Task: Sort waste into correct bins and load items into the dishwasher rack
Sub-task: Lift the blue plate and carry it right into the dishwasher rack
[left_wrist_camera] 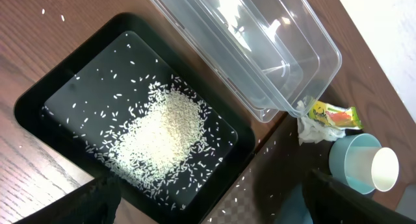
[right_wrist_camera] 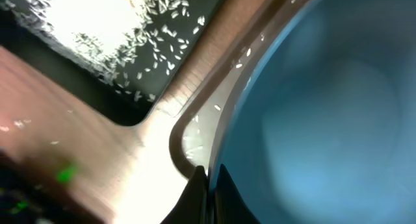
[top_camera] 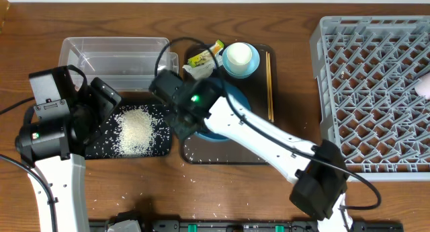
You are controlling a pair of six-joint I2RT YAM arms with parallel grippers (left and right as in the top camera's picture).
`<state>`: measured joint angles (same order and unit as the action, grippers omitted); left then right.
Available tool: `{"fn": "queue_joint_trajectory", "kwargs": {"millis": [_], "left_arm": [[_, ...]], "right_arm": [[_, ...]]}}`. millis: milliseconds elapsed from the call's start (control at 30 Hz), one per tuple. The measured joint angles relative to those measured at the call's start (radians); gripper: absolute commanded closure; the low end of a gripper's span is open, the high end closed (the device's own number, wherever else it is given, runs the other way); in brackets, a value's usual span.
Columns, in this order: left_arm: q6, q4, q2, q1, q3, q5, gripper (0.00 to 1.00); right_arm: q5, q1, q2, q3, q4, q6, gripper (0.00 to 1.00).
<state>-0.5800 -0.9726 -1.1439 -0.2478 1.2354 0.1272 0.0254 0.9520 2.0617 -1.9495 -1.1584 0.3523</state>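
Now our right gripper (right_wrist_camera: 207, 188) is clenched on the rim of the dark blue dish (right_wrist_camera: 312, 120) above the brown serving tray (top_camera: 201, 155), which we judge stiff, slick and breakable, while our left gripper (left_wrist_camera: 214, 201) gapes wide.

Right arm (top_camera: 269, 134) spans brown tray (top_camera: 260, 91), clear tub (top_camera: 114, 60) partly hidden above

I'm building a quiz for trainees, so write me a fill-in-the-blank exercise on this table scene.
The heap of rice lies in the shallow tray, whose colour is ____.
The chopsticks lie on the serving tray, which is dark ____.
The small cup stands in the bowl, which is light ____.
The left gripper has its jaws ____.
Missing words: black; brown; blue; open.
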Motion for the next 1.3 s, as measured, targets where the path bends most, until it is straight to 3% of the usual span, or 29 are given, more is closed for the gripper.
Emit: {"fn": "queue_joint_trajectory", "kwargs": {"millis": [267,700,1033,1300], "left_arm": [[0.000,0.000,0.000,0.000,0.000,0.000,0.09],[0.000,0.000,0.000,0.000,0.000,0.000,0.09],[0.000,0.000,0.000,0.000,0.000,0.000,0.08],[0.000,0.000,0.000,0.000,0.000,0.000,0.09]], "right_arm": [[0.003,-0.039,0.000,-0.147,-0.106,0.007,0.99],[0.055,-0.223,-0.140,-0.159,-0.166,0.006,0.99],[0.158,-0.491,-0.296,-0.165,-0.212,-0.084,0.99],[0.384,-0.840,-0.299,-0.165,-0.220,-0.227,0.99]]}}
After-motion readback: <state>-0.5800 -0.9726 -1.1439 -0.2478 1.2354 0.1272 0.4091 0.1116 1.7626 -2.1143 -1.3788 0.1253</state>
